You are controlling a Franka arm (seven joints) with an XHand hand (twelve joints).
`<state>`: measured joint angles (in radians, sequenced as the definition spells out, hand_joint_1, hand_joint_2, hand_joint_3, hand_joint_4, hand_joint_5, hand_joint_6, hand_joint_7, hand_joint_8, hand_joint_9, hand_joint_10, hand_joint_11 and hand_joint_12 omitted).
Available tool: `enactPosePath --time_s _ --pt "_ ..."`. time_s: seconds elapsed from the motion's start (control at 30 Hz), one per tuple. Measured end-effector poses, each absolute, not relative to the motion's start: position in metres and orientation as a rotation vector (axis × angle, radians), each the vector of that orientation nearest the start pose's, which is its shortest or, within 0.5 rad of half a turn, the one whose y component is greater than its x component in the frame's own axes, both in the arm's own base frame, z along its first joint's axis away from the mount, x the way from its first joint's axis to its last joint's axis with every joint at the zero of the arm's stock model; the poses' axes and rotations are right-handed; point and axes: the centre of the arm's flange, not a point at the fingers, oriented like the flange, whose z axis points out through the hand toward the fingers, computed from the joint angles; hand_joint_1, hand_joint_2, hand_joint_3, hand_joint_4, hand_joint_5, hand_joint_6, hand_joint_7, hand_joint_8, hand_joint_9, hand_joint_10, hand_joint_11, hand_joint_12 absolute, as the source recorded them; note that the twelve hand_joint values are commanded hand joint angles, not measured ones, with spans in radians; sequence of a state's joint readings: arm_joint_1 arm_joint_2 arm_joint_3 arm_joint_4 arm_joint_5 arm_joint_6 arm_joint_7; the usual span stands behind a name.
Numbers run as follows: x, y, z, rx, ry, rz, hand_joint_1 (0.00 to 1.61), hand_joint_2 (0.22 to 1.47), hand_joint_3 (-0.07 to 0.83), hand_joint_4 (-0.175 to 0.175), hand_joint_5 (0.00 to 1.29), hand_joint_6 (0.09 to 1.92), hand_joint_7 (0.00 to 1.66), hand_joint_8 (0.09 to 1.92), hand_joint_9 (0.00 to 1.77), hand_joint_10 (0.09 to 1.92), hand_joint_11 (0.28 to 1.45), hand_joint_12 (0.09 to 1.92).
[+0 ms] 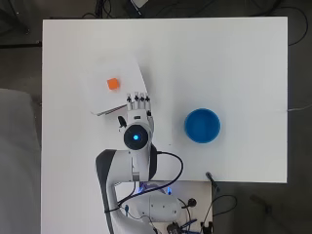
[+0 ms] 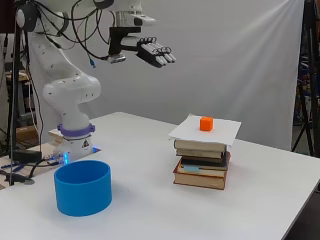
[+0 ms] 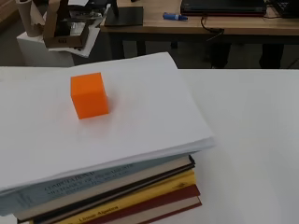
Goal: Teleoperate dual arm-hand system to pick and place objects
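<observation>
The white tabletop (image 1: 234, 58) spreads out under me, and my arm (image 2: 67, 90) rises from its base at one edge and reaches out high above it. On the tabletop stands a stack of books (image 2: 202, 162), lying flat one on another, with a white sheet of paper (image 2: 220, 132) laid over the top book; from my wrist I see the paper's corner overhanging the spines a little. Well apart from the stack, on the other side of my arm in the overhead view, a round blue bowl (image 1: 202, 125) sits upright on the tabletop, nothing showing inside it. My hand (image 2: 155, 52) hangs in the air far above the tabletop, fingers (image 1: 139, 100) stretched out straight and side by side, holding nothing; from above, the fingertips lie over the near edge of the paper, but the side view shows them well clear of it and of the stack. The small orange cube (image 1: 113, 84) rests on the paper on top of the stack, a way in from the edges, apart from my hand.
</observation>
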<state>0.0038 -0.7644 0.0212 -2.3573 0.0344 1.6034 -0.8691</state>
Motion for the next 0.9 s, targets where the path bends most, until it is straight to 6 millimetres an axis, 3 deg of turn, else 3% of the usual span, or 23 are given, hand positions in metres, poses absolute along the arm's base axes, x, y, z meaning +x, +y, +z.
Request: enactPosePath --time_s 0.13,0.23,0.47,0.7,0.77,0.9 --pt "0.337 0.053 0.577 -2.776 -1.255 -0.136 0.48 1.07 0.002 0.101 0.33 0.09 0.26 0.09 0.36 0.09 0.42 0.09" --pt "0.352 0.074 0.559 -2.762 -1.237 -0.131 0.47 1.08 0.002 0.09 0.27 0.09 0.32 0.09 0.51 0.09 0.5 0.09" --pt "0.389 0.095 0.511 -2.801 -1.193 -0.236 0.41 1.06 -0.005 0.108 0.28 0.09 0.32 0.09 0.51 0.09 0.53 0.09" --pt "0.418 0.111 0.421 -2.678 -1.321 -0.048 0.43 1.08 0.001 0.085 0.32 0.09 0.36 0.09 0.51 0.09 0.51 0.09" --pt "0.415 0.12 0.41 -2.644 -1.38 -0.019 0.43 1.07 0.001 0.077 0.3 0.09 0.35 0.09 0.48 0.09 0.51 0.09" --pt "0.418 0.128 0.406 -2.641 -1.398 0.015 0.43 1.06 -0.004 0.069 0.24 0.09 0.28 0.09 0.4 0.09 0.48 0.09"
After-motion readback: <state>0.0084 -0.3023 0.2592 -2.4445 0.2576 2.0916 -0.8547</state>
